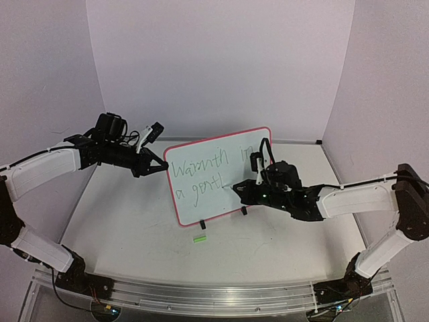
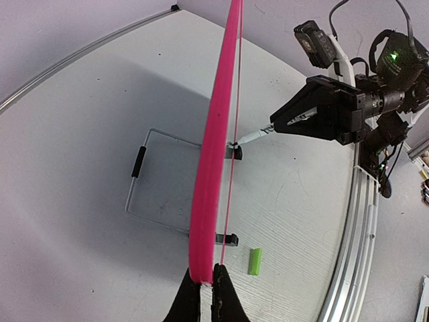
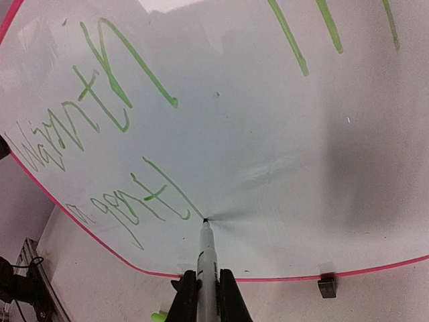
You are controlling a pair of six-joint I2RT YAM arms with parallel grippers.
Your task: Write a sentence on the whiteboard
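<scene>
The whiteboard point(image 1: 214, 171) stands upright on the table on two black clip feet, its red-pink frame point(image 2: 214, 147) edge-on in the left wrist view. My left gripper point(image 1: 155, 163) is shut on the board's left edge point(image 2: 204, 276). The sentence point(image 1: 201, 176) in green reads "Warmth in" on the top line and "a gentl" below point(image 3: 144, 198). My right gripper point(image 3: 204, 292) is shut on a white marker point(image 3: 206, 251), whose tip touches the board face at the bottom of the last "l". In the top view the right gripper point(image 1: 242, 190) sits at the board's lower middle.
A green marker cap point(image 1: 199, 237) lies on the table in front of the board, also seen as the cap point(image 2: 255, 261) in the left wrist view. A thin wire stand point(image 2: 151, 181) lies flat behind the board. Walls close in behind and at both sides.
</scene>
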